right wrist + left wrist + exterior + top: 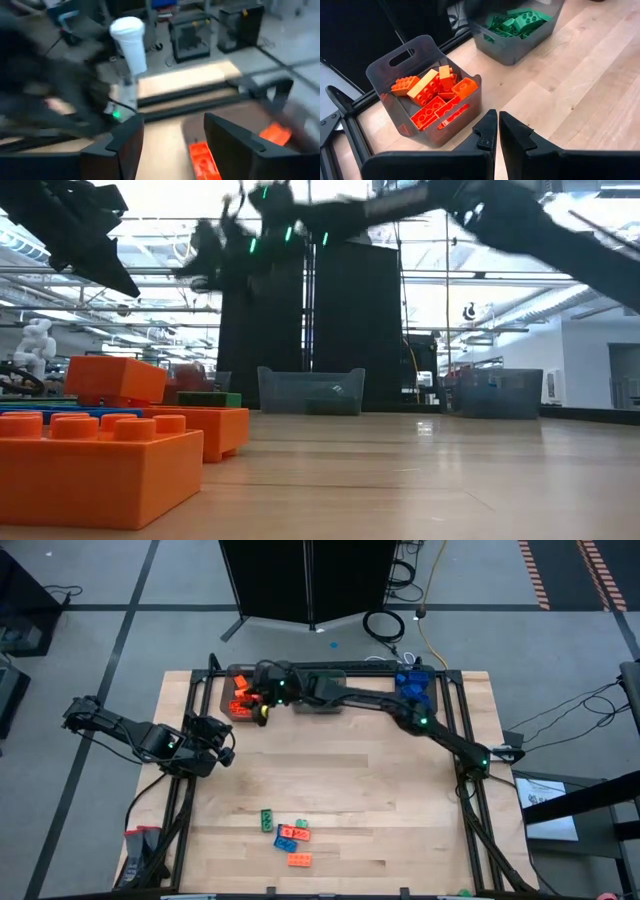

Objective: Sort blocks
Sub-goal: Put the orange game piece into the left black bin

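Note:
Loose blocks lie flat near the table's near edge: a green one (267, 818), a blue and orange cluster (293, 832) and an orange one (299, 859); they loom large in the low view (90, 470). My right gripper (172, 145) is open above the far-left bin of orange blocks (240, 698), with an orange block (202, 160) showing below the gap between its fingers. My left gripper (497, 131) is shut and holds nothing. It hovers at the table's left side (225, 745), just on the near side of that orange bin (430, 95).
Three grey bins stand along the far edge: the orange one, a middle one with green blocks (515, 25) and a right one with blue blocks (413, 685). My right arm (400, 715) stretches across the far part of the table over the middle bin. Bare wood (350, 770) lies between bins and loose blocks.

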